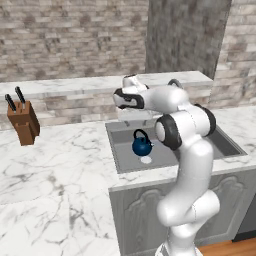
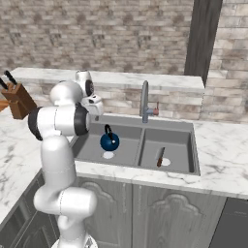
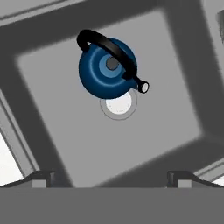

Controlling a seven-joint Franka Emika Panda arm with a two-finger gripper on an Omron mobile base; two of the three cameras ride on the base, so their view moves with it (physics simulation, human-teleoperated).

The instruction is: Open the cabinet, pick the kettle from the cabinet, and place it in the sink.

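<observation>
the arm rises close to the cameras, from in front of the grey base cabinets (image 2: 160, 208), and bends over the white marble desk (image 1: 55, 175) toward the basin. its end effector (image 3: 111, 177) hangs above the left bowl of the sink (image 2: 186, 145); in the hand view the two dark fingertips (image 3: 39, 178) stand wide apart with nothing between them, so it is released and empty.

below it and well apart, the kettle (image 3: 108, 68) sits upright on the floor of that left bowl, just beside the pale round drain (image 3: 119, 105) and partly overlapping it from above. it lies ahead of the fingertips, toward the far side of the bowl, not between them. in the base views it shows as a small dark-blue ball (image 1: 141, 146) (image 2: 109, 141) with its black loop handle arched over the top. by how things lie, the placing looks done.

the kettle reads as rigid and probably light if empty; the glossy round body would likely slip in a pinch, so the arched handle at its crown is the sensible hold, taken across the bar.

a small brown-handled utensil (image 2: 160, 157) lies in the right bowl. behind the basin stands the faucet (image 2: 144, 100), further left a knife block (image 1: 23, 122), and beyond that the brick wall.
</observation>
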